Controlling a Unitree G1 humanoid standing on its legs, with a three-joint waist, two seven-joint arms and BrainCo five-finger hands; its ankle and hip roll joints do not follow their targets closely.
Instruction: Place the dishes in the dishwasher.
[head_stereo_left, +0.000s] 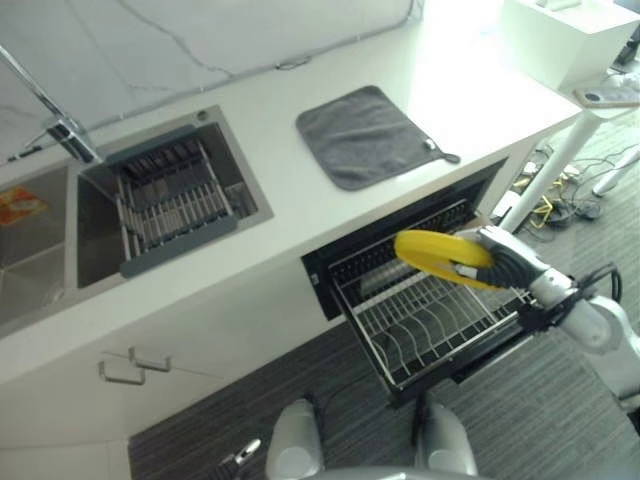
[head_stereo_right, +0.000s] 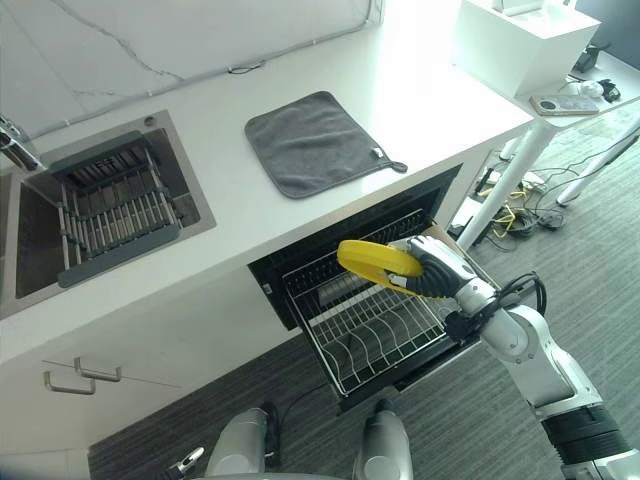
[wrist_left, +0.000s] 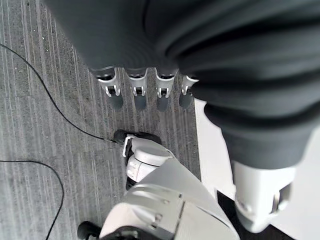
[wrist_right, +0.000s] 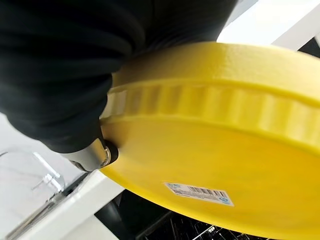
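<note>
The right hand (head_stereo_right: 437, 268) pinches a yellow plate (head_stereo_right: 378, 261) by its rim, holding it tilted above the dishwasher's pulled-out wire rack (head_stereo_right: 372, 330), seemingly to line it up with the tines. The left hand (wrist_left: 145, 90) hangs relaxed, fingers straight. A grey cloth (head_stereo_right: 312, 142) lies on the counter (head_stereo_right: 420, 90) (the sink (head_stereo_right: 100, 210) holds a dark drying rack); nothing blocks the way.
</note>
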